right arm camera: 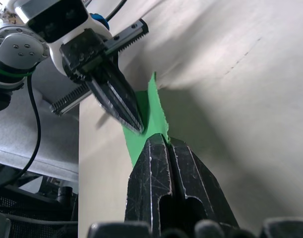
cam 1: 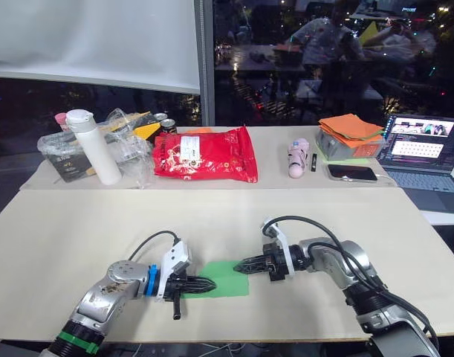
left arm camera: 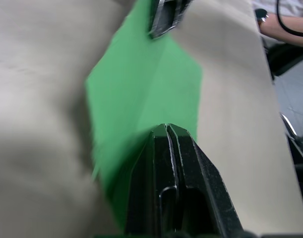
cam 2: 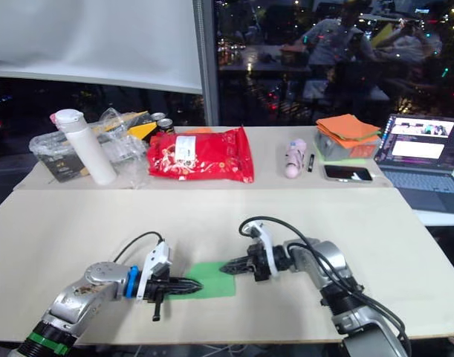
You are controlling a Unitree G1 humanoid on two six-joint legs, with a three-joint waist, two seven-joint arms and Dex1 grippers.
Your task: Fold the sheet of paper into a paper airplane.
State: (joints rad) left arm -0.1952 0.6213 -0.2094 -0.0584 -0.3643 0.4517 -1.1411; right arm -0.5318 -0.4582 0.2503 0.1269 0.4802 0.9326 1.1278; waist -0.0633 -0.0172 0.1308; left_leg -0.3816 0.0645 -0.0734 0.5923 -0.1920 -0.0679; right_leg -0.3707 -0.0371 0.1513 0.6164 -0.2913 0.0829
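What I count on my two tables

One green sheet of paper (cam 1: pixel 225 278), one red bag (cam 1: pixel 205 155), one white bottle (cam 1: pixel 94 146), two cans (cam 1: pixel 164 123), one phone (cam 1: pixel 351 172), one laptop (cam 1: pixel 426 158), one orange cloth stack (cam 1: pixel 350 129).

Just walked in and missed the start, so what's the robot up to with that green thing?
The robot is folding a sheet of paper on the table, working toward a paper airplane. The left pincer is shut and pressing on the paper's near left edge, while the right pincer is shut at its far right corner. The paper lies mostly flat with one corner already creased into a point. It is not an airplane yet.
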